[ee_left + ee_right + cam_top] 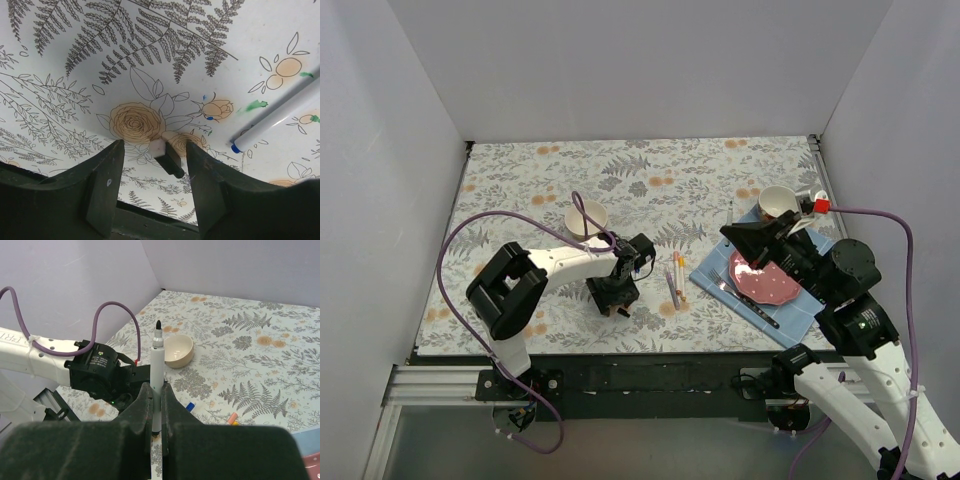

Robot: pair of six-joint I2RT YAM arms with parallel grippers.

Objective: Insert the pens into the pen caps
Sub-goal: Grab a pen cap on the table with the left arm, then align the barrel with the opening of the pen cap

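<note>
Two fingers (105, 185) apart, left gripper (155, 147) pointing downward

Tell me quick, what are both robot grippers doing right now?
Left gripper: open, fingers either side of a black pen cap on the cloth, not gripping it.
Right gripper: closed on a black-tipped pen, held upright.

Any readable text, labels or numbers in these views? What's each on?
"PRI", cut off by the frame edge: white link of the left arm.
Too small to read: pale sticker on the left arm's black wrist housing.
No print visible: white-barrelled black-tipped pen in the right hand.
</note>
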